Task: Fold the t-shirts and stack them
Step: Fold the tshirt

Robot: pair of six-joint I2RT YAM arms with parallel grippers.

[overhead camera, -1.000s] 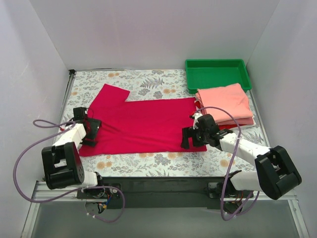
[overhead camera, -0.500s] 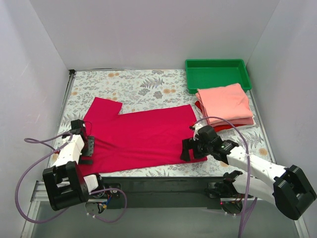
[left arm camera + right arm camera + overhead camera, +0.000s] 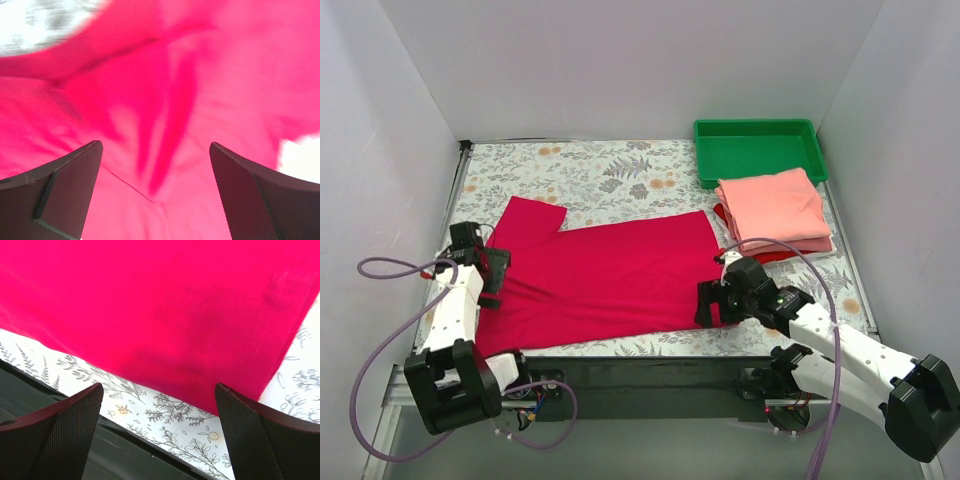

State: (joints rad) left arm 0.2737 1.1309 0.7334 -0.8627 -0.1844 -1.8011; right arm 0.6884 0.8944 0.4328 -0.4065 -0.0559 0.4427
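A crimson-red t-shirt [image 3: 605, 280] lies spread flat across the floral table, one sleeve pointing to the far left. My left gripper [image 3: 492, 275] hovers open over its left edge; the left wrist view shows wrinkled red cloth [image 3: 165, 115] between the spread fingers. My right gripper [image 3: 708, 303] is open and empty above the shirt's near right corner [image 3: 165, 315]. A folded salmon-pink t-shirt [image 3: 775, 208] lies on a folded brighter red t-shirt [image 3: 782, 254], of which only an edge shows, at the right.
A green plastic tray [image 3: 756, 148] stands at the back right, just behind the folded stack. The table's near edge and dark rail [image 3: 100, 450] run just below the right gripper. White walls close in the left, back and right sides.
The red shirt was dragged toward the near edge, and both grippers are open. The left gripper rose and moved back along the shirt's left edge. The right gripper shifted slightly right.
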